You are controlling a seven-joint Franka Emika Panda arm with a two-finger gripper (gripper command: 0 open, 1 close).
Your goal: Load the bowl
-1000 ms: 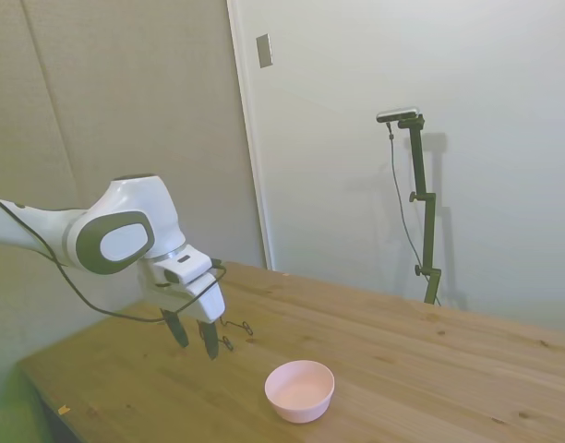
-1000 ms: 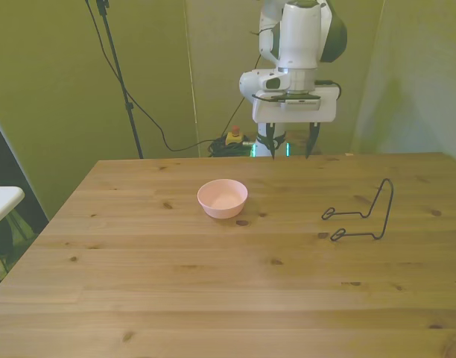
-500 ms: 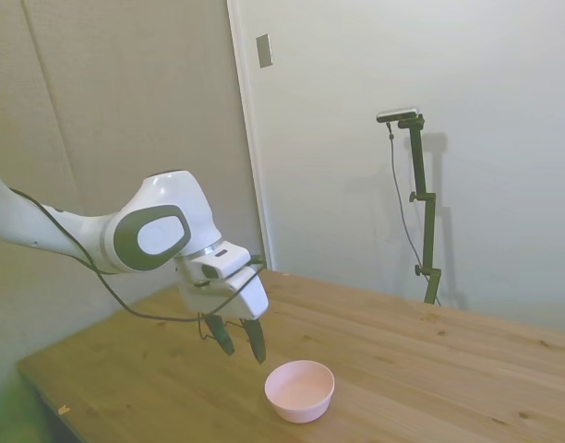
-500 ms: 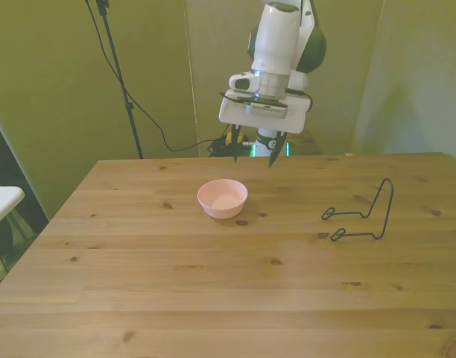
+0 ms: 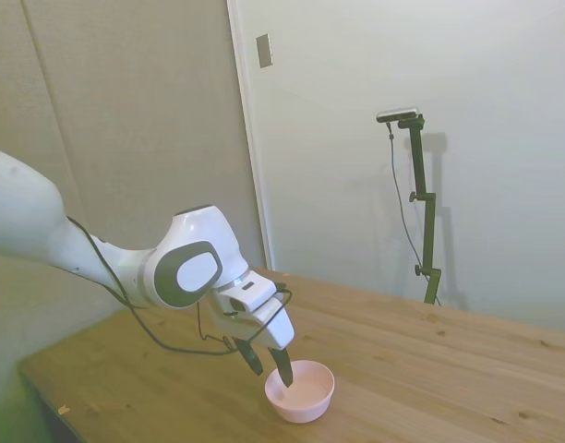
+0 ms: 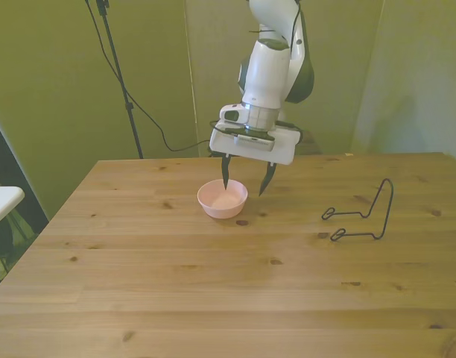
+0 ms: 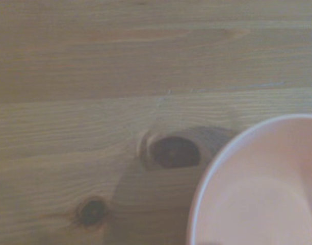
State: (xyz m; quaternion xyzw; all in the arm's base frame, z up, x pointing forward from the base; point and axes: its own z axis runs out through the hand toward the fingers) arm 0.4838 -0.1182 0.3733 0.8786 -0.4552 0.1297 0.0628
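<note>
A: Where does the bowl (image 6: 223, 198) sit relative to the edges of the counter (image 6: 213, 298)?

B: Well in from every edge. In the front view it stands on the far half of the counter, a little toward the front view's left of centre, with broad bare wood between it and the near edge. In the side view the bowl (image 5: 300, 390) is near the bottom of the picture, with open planks stretching off behind it.

A: And the gripper (image 6: 245, 183)?

B: It hangs right at the bowl, tilted. The fingers (image 6: 225, 173) are apart, holding nothing. One dark finger points down over the bowl's inside; the other comes down just outside the rim on the front view's right. The side view shows the gripper (image 5: 269, 365) with one fingertip dipping at the rim.

A: Anything crowding that spot?

B: Only a thin black wire rack (image 6: 360, 215), standing well apart toward the front view's right, with clear wood between it and the bowl.

A: Count it off for me.

B: One bowl, pale pink and empty. One wire rack. One arm with two fingers.

A: What does the wrist view add?

B: Part of the bowl's rim (image 7: 258, 189) and two dark knots in the wood (image 7: 174, 151) just beside it.
</note>
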